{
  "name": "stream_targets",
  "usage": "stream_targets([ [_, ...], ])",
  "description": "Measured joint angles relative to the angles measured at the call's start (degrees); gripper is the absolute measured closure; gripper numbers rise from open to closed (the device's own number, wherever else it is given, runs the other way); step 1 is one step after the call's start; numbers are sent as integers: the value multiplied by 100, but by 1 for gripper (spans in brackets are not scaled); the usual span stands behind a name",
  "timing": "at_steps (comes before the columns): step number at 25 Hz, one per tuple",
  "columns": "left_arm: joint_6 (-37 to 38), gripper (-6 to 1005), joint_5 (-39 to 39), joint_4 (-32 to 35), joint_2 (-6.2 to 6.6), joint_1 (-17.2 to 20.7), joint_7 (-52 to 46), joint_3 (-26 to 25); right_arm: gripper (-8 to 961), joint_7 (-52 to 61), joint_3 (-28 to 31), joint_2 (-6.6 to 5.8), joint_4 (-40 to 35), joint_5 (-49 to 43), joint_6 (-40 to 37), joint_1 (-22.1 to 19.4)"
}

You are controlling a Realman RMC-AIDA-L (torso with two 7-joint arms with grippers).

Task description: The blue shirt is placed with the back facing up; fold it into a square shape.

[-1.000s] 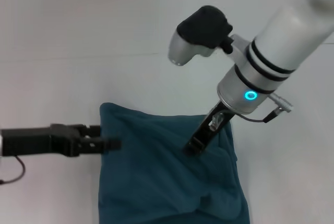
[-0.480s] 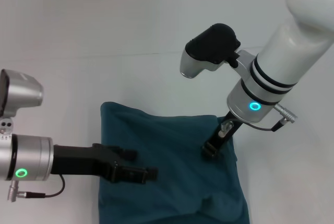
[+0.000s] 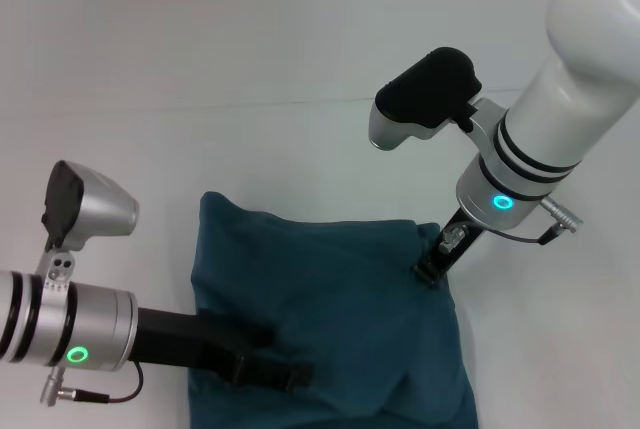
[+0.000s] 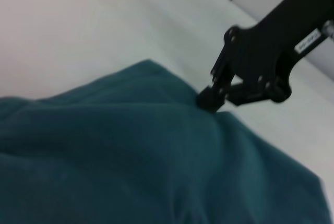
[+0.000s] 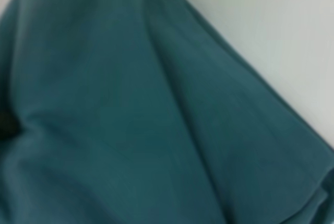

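The blue shirt (image 3: 340, 299) lies folded and rumpled on the white table, reaching the head view's lower edge. My right gripper (image 3: 430, 272) is down at the shirt's far right corner. In the left wrist view that right gripper (image 4: 207, 99) shows its black fingertips closed together, touching the edge of the shirt (image 4: 130, 156). My left gripper (image 3: 292, 379) reaches low over the shirt's near part from the left. The right wrist view is filled with creased cloth of the shirt (image 5: 130, 119), and its own fingers are out of sight.
Bare white table (image 3: 200, 69) surrounds the shirt on the far, left and right sides. A faint seam line crosses the table behind the shirt. The right arm's white forearm (image 3: 560, 119) stands high over the right side.
The right gripper slid rightward across the shirt to its far right corner. The left arm swung in from the left and now reaches over the shirt's near part.
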Motion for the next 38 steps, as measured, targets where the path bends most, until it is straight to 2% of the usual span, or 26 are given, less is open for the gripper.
stream_targets([
  [4, 62, 48, 53, 19, -12, -9, -6, -16, 950, 34, 30, 5, -138, -24, -30, -27],
  [10, 750, 48, -190, 468, -17, 29, -10, -439, 950, 33, 214, 18, -1324, 308, -816, -278],
  [14, 1076, 48, -483, 653, 7, 76, 35, -665, 950, -26, 327, 10, -1606, 588, -1011, -334],
  [19, 1175, 48, -514, 808, 22, 205, 91, -816, 950, -192, 340, 11, -1238, 741, -688, -261],
  [28, 1209, 49, -497, 809, -13, 394, 413, -867, 950, -529, 339, 2, 161, 855, 161, 177],
  [32, 1196, 49, -489, 801, -19, 474, 591, -905, 950, -510, 377, -13, 344, 678, 465, 183],
  [35, 1319, 49, -501, 803, -9, 505, 747, -1046, 950, -586, 554, -12, -16, 704, 428, -31],
  [38, 1743, 49, -516, 841, 47, 497, 866, -1358, 951, -963, 687, 7, -1108, 1157, 27, -629],
])
